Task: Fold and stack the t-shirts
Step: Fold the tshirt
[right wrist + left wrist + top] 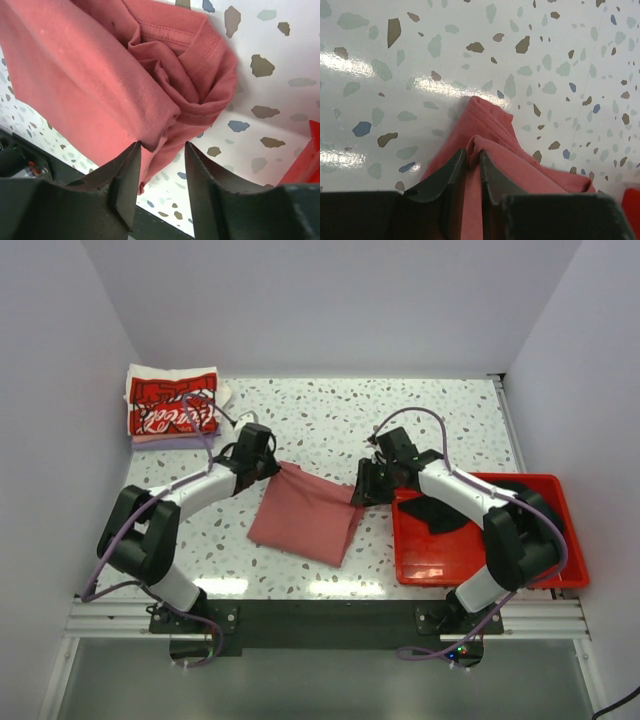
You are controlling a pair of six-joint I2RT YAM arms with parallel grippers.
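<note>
Speckled terrazzo table (330, 410), pale walls all round, and both arms are in at the cloth. The left gripper (472, 152) is clenched. Its jaws are nearly together, with a ridge of the dusty-red t-shirt (305, 515) pinched between them at the shirt's far-left corner. The right gripper (161, 145) has its jaws spread. A bunched fold of hem sits right at the mouth of the gap, against the left finger, but nothing is squeezed and table shows through between the tips.

The shirt itself lies mid-table between the two arms. It is a rough, slanted rectangle, part-folded by the look of it, with the collar and seam crumpled at the right corner. At the far left of the table waits the folded stack (170, 405), white with red print on top. At the near right is the red bin (480, 565), with what looks like a black shirt (440, 515) in it, partly hidden by the right arm.

I judge this cloth to be light, limp and quick to sag. It won't hold a crease unless it is laid flat. The best hold is on the doubled hem or seam at a corner, one corner per arm. A bite on a single layer would let the layers below peel away and drag.
</note>
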